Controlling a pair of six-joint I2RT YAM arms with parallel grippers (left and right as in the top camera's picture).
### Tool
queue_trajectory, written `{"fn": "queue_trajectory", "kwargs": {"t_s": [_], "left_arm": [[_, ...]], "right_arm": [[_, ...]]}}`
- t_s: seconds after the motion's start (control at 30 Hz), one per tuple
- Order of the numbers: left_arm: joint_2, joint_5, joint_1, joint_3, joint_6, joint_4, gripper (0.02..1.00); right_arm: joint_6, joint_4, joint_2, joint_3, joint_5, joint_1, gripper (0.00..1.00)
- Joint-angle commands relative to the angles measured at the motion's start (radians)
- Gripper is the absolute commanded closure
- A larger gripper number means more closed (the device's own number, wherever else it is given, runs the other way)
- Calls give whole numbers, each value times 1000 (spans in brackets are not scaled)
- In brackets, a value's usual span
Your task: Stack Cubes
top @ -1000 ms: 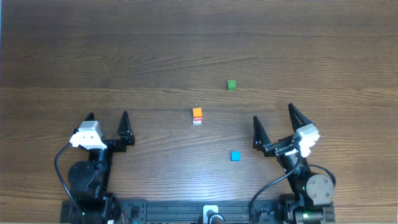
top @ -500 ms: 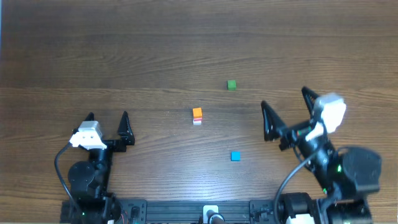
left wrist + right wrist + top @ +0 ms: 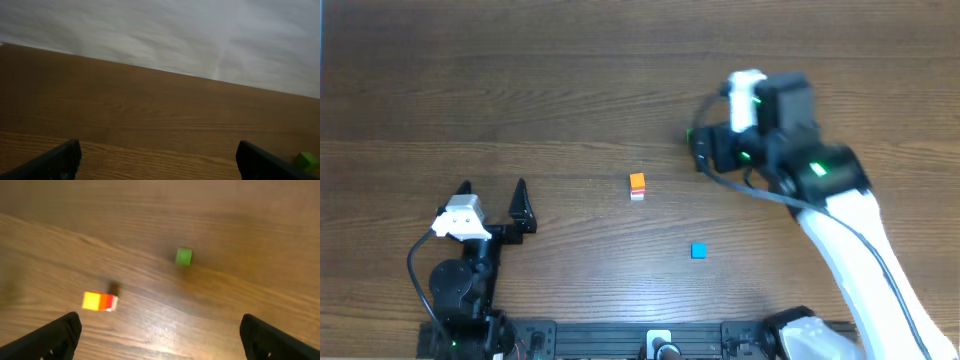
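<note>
An orange cube (image 3: 637, 181) sits on top of a red cube, which is on a white cube (image 3: 637, 195) near the table's middle. A blue cube (image 3: 698, 251) lies alone nearer the front, right of centre. My right gripper (image 3: 704, 150) is lifted high over the area of the green cube (image 3: 183, 256) and is open with nothing held. Its wrist view looks down on the green cube and the orange cube (image 3: 99, 301), both well below the fingers. My left gripper (image 3: 492, 196) rests open at the front left, and its wrist view catches the green cube (image 3: 306, 161) far off.
The wooden table (image 3: 520, 90) is bare around the cubes. A black rail (image 3: 620, 335) with both arm bases runs along the front edge. The right arm's white link (image 3: 865, 255) slants across the right side.
The right arm has risen from its rest pose at the front right and swung up and back, putting its gripper over the green cube's spot. The left arm and the cubes have not moved.
</note>
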Motion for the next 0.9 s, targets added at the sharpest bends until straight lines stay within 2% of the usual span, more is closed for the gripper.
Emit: {"fn": "queue_trajectory", "kwargs": {"t_s": [0.03,0.37,0.9], "left_arm": [[-7,10,6,-6,15,1,20],[-7,10,6,-6,15,0,18],[-7,9,6,-6,15,1,18]], "right_arm": [[94,-32,195,96,125,52,7],[134,71,493,101,134,52,9],[156,143,564,110,167,-6,7]]}}
